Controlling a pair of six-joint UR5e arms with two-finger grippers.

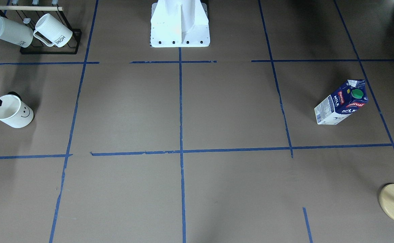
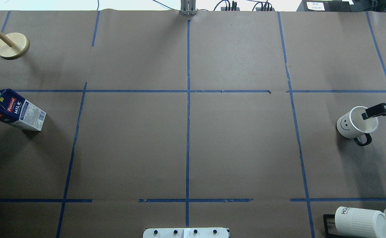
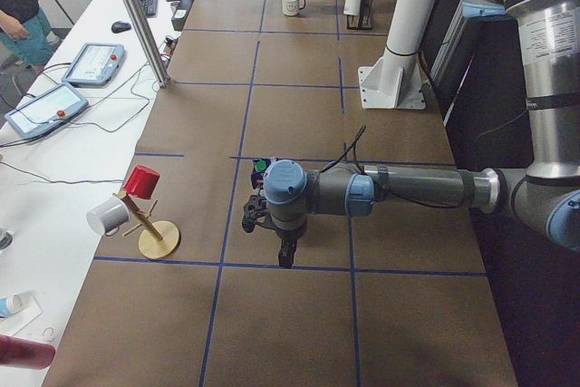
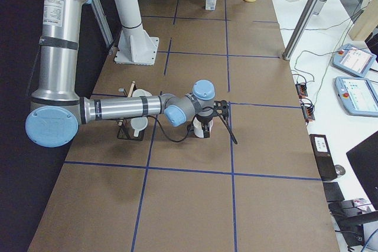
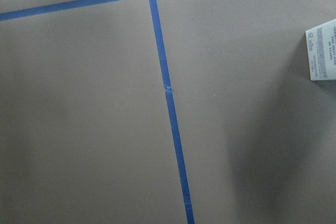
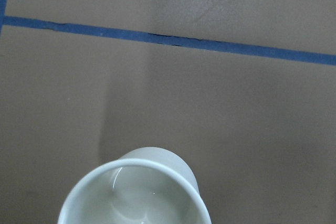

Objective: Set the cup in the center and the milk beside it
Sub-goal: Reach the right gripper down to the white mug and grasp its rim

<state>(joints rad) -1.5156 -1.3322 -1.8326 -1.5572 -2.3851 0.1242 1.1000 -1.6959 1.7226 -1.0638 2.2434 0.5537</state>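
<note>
Overhead exterior view: I find the cup (image 2: 356,124) standing upright, mouth up, close to the right edge of the table (image 2: 239,148). Its smiley face is turned toward the middle of the table and its black handle toward the robot's edge. The right gripper (image 2: 368,114) comes in from the right edge and sits directly over the cup. One dark finger reaches across the rim, its tip over the open mouth. I cannot make out the second finger with any certainty, so I cannot tell how wide this gripper stands, but it does not have the rim pinched. The right wrist view shows the cup's rim, inside and part of its outer wall at the bottom of its picture.

The milk (image 2: 12,110) stands upright near the left edge, green cap on top, well apart from the cup. The centre (image 2: 188,91) crossing lies between them, well apart from both.

The left gripper (image 3: 285,256) points downward above the table near the left edge, apart from the milk. Its wrist view catches only a corner of the carton at the picture's side. I cannot tell whether its fingers are spread or closed.
</note>
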